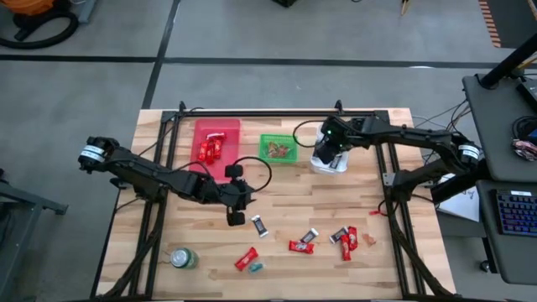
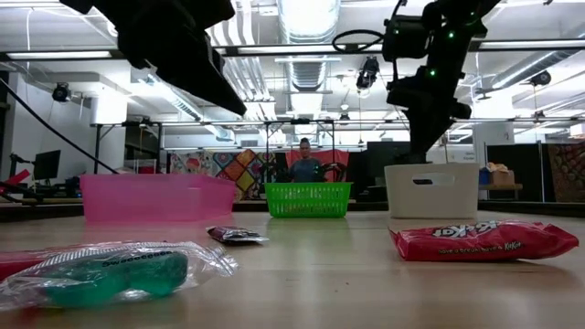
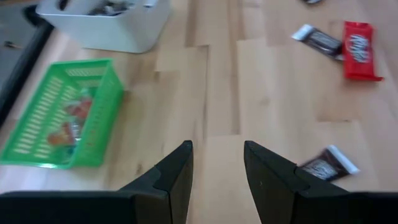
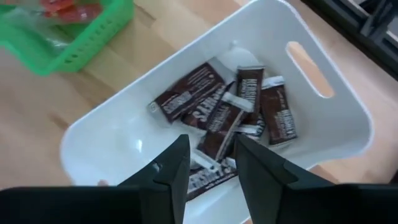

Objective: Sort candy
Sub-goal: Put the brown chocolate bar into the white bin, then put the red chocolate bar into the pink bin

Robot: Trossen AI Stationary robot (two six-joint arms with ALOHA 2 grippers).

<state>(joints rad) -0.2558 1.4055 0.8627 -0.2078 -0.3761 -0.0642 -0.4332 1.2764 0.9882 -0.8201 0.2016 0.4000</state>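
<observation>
**Operator:** I'm looking at a light wooden worktop [image 1: 294, 197] on a grey floor, with an open workshop behind it in the low view and a person [image 2: 304, 161] sitting far back.

**Colleague:** What's on the left?

**Operator:** A round green can [image 1: 183, 257] near the front corner. Behind my left gripper [image 1: 235, 206] is the pink bin [image 1: 216, 132] with red candy [image 1: 210, 149] in it. That gripper hangs over bare wood, fingers parted with a clear gap and nothing between them. A dark brown-and-silver bar [image 3: 326, 164] lies just beside it, on the side toward the right arm.

**Colleague:** And further along?

**Operator:** Loose candy is scattered along the front of the worktop beyond that gripper: a red piece with a small teal one [image 1: 248, 260], then a red-and-dark pair [image 1: 304, 242], then a cluster [image 1: 347, 239] farther right. The green basket [image 1: 278, 149] sits between the pink bin and the white bin [image 4: 336, 130].

**Colleague:** The right arm?

**Operator:** My right gripper [image 4: 210, 165] is directly over the white bin, fingers partly apart and gripping nothing. Dark brown bars [image 4: 245, 106] lie heaped in the bin just below it.
</observation>
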